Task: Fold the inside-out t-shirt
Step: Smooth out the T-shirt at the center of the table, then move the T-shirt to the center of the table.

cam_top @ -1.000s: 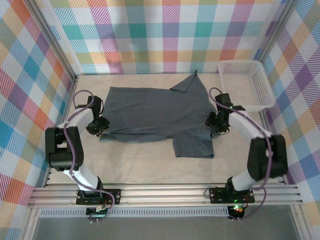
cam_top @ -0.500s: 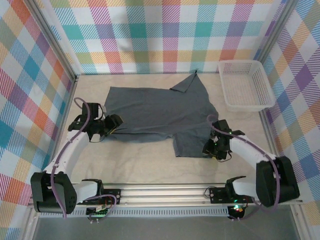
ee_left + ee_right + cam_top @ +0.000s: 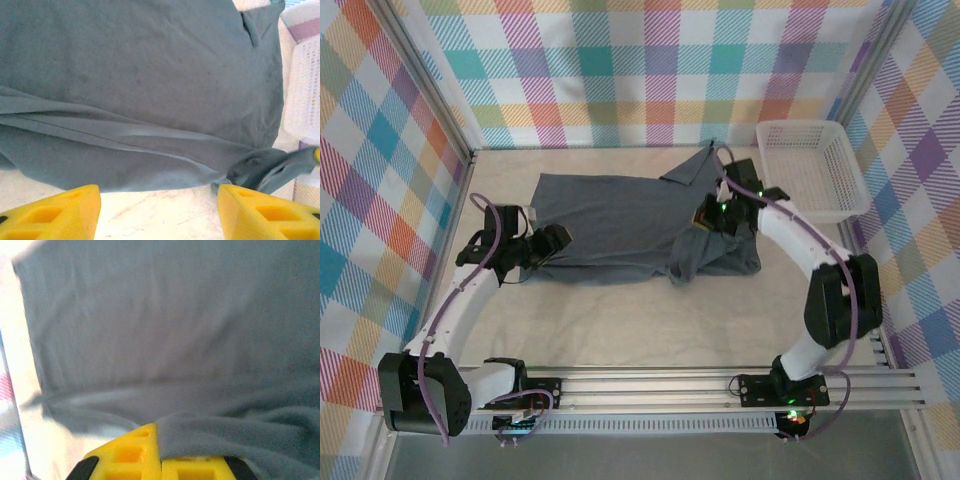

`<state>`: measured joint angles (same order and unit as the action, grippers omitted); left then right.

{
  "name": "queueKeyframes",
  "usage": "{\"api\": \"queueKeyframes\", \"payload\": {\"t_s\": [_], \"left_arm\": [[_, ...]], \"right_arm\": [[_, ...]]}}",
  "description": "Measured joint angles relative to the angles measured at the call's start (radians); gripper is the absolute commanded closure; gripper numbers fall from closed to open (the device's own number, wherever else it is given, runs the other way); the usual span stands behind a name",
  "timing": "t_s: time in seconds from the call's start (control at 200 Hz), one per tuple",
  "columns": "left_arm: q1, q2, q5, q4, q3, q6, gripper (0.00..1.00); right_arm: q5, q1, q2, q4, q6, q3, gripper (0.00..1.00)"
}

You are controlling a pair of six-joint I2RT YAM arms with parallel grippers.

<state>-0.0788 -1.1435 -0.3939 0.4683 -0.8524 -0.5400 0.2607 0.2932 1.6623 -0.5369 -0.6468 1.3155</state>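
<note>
My right claw (image 3: 161, 460) is pressed shut and pinches the shirt (image 3: 620, 220) by its sleeve (image 3: 720, 255). A soft grey fold hangs over my yellow fingers. A moment ago this claw was down by the near end of the sleeve, and the sleeve lay flat on the table (image 3: 620, 330), pointing at me. Now the claw is up over the right side of the shirt, and the sleeve is pulled in and bunched under it. I think this starts the first fold, but the cloth is still lumpy and not yet laid down.

My left claw (image 3: 157, 192) is spread wide, with nothing between the fingers. A moment ago it was closer together at the shirt's left edge. Now it sits just by the near hem, and that hem lies loose with a long crease in it.

The rest of the shirt is flat in the middle of the table. The basket (image 3: 850, 175) stands off to the right, near the shirt.
</note>
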Motion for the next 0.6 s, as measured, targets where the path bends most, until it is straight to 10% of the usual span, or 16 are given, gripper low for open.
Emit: {"api": "queueKeyframes", "payload": {"t_s": [0.08, 0.2, 0.275, 0.42, 0.6], "left_arm": [[0.000, -0.008, 0.048, 0.023, -0.004, -0.013, 0.25], [0.000, -0.072, 0.118, 0.081, -0.043, -0.021, 0.22], [0.000, -0.122, 0.146, 0.089, -0.069, -0.023, 0.29], [0.000, -0.317, 0.200, 0.110, -0.196, -0.039, 0.99], [0.012, -0.656, 0.254, 0.138, -0.459, -0.048, 1.00]], "right_arm": [[-0.049, -0.060, 0.114, 0.014, -0.026, 0.109, 0.61], [-0.070, -0.127, 0.269, -0.031, -0.016, 0.241, 0.50], [-0.088, -0.137, 0.270, -0.039, -0.009, 0.218, 0.57], [-0.113, -0.143, 0.154, -0.019, -0.010, 0.018, 0.94], [-0.158, -0.179, 0.150, -0.011, 0.000, -0.123, 1.00]]}}
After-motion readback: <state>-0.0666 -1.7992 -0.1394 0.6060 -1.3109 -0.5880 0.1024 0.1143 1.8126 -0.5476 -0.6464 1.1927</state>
